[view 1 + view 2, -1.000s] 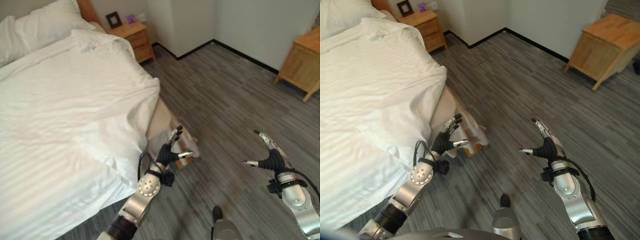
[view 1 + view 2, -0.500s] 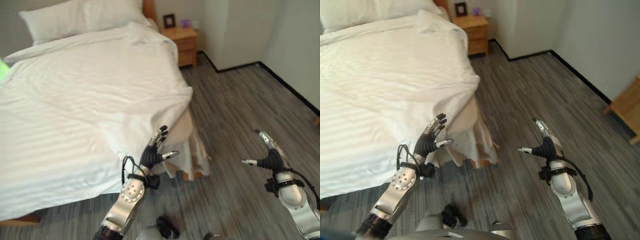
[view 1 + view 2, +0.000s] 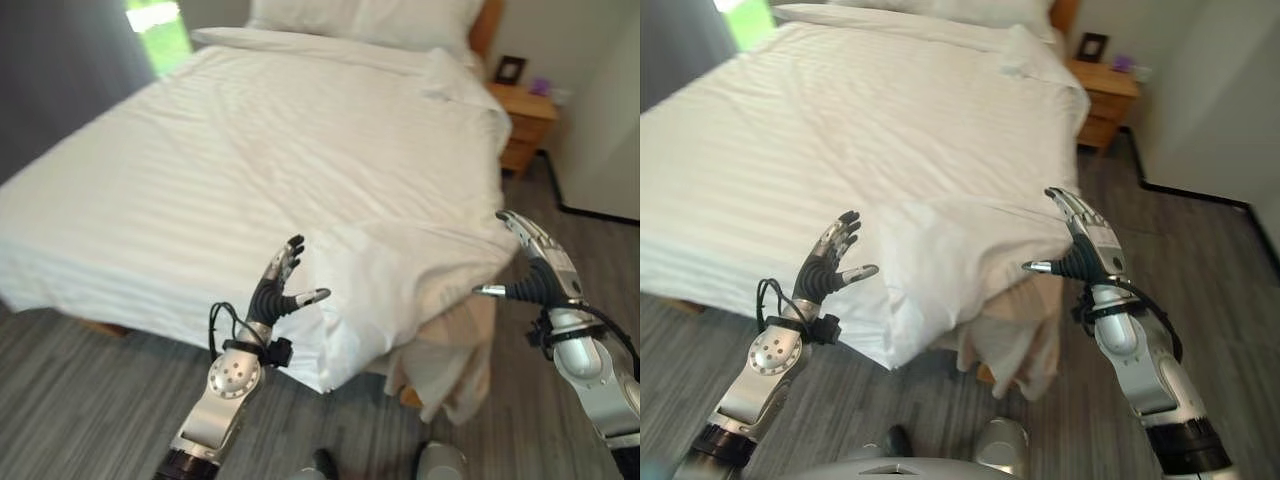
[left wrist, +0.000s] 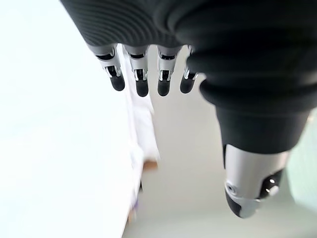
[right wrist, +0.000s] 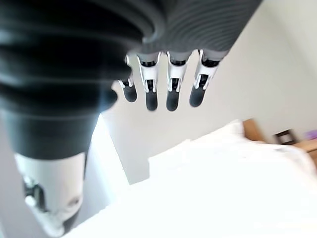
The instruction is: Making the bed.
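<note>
Left eye view, duvet [image 3: 300,170] between robot hands

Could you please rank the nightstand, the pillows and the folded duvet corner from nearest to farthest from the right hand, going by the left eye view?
From the right hand:
1. Duvet corner, just to its left at the bed's foot.
2. Nightstand, beyond it, beside the bed's head.
3. Pillows, farthest, at the headboard.

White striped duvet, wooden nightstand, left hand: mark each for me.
White striped duvet [image 3: 300,150]: left eye view, its flat middle.
Wooden nightstand [image 3: 527,125]: left eye view, its drawer front.
Left hand [image 3: 272,297]: left eye view, its palm.
</note>
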Motion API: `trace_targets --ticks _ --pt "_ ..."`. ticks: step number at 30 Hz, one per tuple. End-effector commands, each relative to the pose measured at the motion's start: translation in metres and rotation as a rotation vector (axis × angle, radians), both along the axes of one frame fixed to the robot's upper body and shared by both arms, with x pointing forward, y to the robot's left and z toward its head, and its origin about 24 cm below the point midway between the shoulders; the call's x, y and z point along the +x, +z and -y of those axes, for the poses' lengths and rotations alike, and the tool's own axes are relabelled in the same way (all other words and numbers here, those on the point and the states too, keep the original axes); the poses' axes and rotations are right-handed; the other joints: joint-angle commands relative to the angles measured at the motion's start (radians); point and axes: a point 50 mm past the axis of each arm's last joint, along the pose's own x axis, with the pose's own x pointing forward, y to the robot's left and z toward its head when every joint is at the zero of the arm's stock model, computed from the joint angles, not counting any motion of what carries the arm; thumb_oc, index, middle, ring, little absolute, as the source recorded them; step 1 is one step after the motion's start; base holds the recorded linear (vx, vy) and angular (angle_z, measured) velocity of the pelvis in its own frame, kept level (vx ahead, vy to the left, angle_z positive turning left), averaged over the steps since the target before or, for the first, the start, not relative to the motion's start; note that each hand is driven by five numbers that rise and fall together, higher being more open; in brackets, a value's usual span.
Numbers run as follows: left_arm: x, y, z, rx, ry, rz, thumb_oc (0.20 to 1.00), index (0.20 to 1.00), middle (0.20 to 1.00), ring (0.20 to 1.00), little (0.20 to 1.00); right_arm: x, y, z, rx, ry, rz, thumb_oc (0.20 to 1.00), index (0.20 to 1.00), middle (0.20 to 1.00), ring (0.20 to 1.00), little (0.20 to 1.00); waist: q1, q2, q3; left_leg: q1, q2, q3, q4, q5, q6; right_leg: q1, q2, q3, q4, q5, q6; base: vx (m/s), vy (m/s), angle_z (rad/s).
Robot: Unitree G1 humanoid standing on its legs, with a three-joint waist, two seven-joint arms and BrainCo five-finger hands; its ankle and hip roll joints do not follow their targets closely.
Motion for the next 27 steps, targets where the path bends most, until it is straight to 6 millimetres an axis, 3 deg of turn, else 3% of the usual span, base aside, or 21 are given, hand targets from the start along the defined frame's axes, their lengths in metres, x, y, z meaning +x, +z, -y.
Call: trace_targets --ticks 1,2,4,6,11,15,22,24,27 --pt "-0.002 0.023 -0.004 -0.022 -0.040 0.111 1.000 1.000 1.000 1.000 1.000 0.013 0.010 -0.006 0.016 0.012 0.054 1.000 1.000 1.000 1.000 1.000 0.029 -0.096 -0.028 0.069 0.093 0.157 -0.014 -0.001 -0.107 0.099 -0.099 -0.130 -0.095 0.103 0.052 0.12 -0.181 1.88" --pt "-0.005 0.015 -0.007 -0.034 -0.037 0.069 1.000 1.000 1.000 1.000 1.000 0.024 0.003 -0.016 -0.003 0.051 0.001 1.000 1.000 1.000 1.000 1.000 0.062 -0.105 -0.040 0.077 0.092 0.132 -0.012 0.004 -0.111 0.137 -0.104 -0.169 -0.117 0.107 0.045 0.13 -0.145 1.39" --pt "-0.011 0.007 -0.011 -0.051 -0.012 0.034 1.000 1.000 1.000 1.000 1.000 0.032 -0.001 -0.022 0.002 0.075 -0.031 1.000 1.000 1.000 1.000 1.000 0.084 -0.104 -0.054 0.084 0.095 0.115 -0.011 0.007 -0.117 0.178 -0.099 -0.208 -0.149 0.103 0.039 0.15 -0.147 0.86" --pt "-0.013 0.003 -0.013 -0.052 0.000 0.017 1.000 1.000 1.000 1.000 1.000 0.036 -0.004 -0.024 0.000 0.084 -0.050 1.000 1.000 1.000 1.000 1.000 0.086 -0.102 -0.058 0.088 0.099 0.100 -0.011 0.012 -0.123 0.211 -0.092 -0.231 -0.170 0.104 0.034 0.08 -0.080 0.60" --pt "-0.018 -0.014 -0.020 -0.061 0.039 -0.060 1.000 1.000 1.000 1.000 1.000 0.055 -0.029 -0.029 -0.081 0.075 -0.182 1.000 1.000 1.000 1.000 1.000 0.153 -0.094 -0.066 0.087 0.125 0.042 -0.018 0.037 -0.153 0.296 -0.067 -0.326 -0.231 0.089 0.022 0.07 -0.110 0.32" --pt "-0.020 -0.017 -0.022 -0.062 0.053 -0.078 1.000 1.000 1.000 1.000 1.000 0.066 -0.032 -0.032 -0.165 0.070 -0.201 1.000 1.000 1.000 1.000 1.000 0.172 -0.088 -0.059 0.079 0.135 0.018 -0.020 0.051 -0.164 0.309 -0.055 -0.349 -0.239 0.077 0.013 0.04 -0.069 0.36" --pt "-0.019 -0.024 -0.024 -0.065 0.046 -0.115 1.000 1.000 1.000 1.000 1.000 0.088 -0.059 -0.033 -0.245 0.018 -0.343 1.000 1.000 1.000 1.000 1.000 0.216 -0.068 -0.025 0.042 0.151 -0.028 -0.024 0.083 -0.186 0.311 -0.031 -0.399 -0.247 0.059 -0.003 0.01 -0.059 0.16" --pt "-0.015 -0.020 -0.020 -0.084 0.012 -0.102 1.000 1.000 1.000 1.000 1.000 0.102 -0.078 -0.010 -0.305 -0.131 -0.465 1.000 1.000 1.000 1.000 1.000 0.239 -0.041 0.009 0.006 0.155 -0.051 -0.025 0.101 -0.195 0.295 -0.027 -0.415 -0.252 0.058 -0.006 -0.11 -0.020 0.07" --pt "-0.015 -0.015 -0.013 -0.091 -0.049 -0.083 1.000 1.000 1.000 1.000 1.000 0.098 -0.097 0.018 -0.376 -0.267 -0.583 1.000 1.000 1.000 1.000 1.000 0.240 -0.015 0.018 -0.016 0.151 -0.057 -0.025 0.103 -0.198 0.285 -0.028 -0.416 -0.253 0.060 -0.001 -0.06 0.062 0.13"
